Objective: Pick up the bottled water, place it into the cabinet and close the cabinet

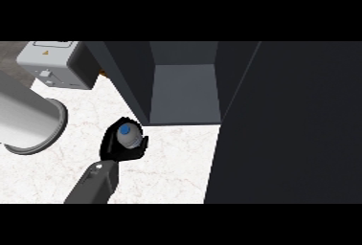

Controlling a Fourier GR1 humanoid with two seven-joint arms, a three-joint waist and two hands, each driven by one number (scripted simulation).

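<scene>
At the far left a large grey cylinder [25, 122] stands on the white marbled counter [170, 162], its round rimmed base down on it. Behind it stands a light grey toaster-like appliance [53, 64]; a small orange mark shows on its top, too small to read as writing. Right of that, the left hand [113, 146] rises from a grey forearm at the lower edge, its black fingers and thumb curled around the bottled water [128, 134], which is held upright over the counter so that its blue cap faces up. No label on the bottle can be read. The bottle sits just in front of the open cabinet [184, 91], outside its grey interior. The cabinet's dark door [290, 124] fills the right side.
</scene>
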